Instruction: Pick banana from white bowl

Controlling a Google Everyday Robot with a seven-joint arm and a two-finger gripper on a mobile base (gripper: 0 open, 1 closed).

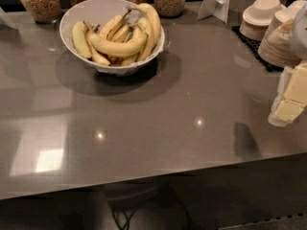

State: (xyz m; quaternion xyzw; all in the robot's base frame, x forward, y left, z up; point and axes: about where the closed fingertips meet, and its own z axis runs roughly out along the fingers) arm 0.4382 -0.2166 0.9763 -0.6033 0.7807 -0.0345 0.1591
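- Gripper [290,102] hangs at far rt edge of frame, over grey counter [182,128], well apart from white bowl [91,8]; open or shut can't be told.
- Banana [117,47] lies across top of the bunch in the bowl, back-left of counter.
- Open stretch of counter runs from bowl to near edge.
- Jars [41,1] line back edge; stacked dishes [261,16] on black mat [249,42] at rt.

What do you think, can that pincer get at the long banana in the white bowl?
Probably yes. The pincer hangs at the right edge, away from the white bowl, with open counter between. The banana lies on top of the other bananas, uncovered.
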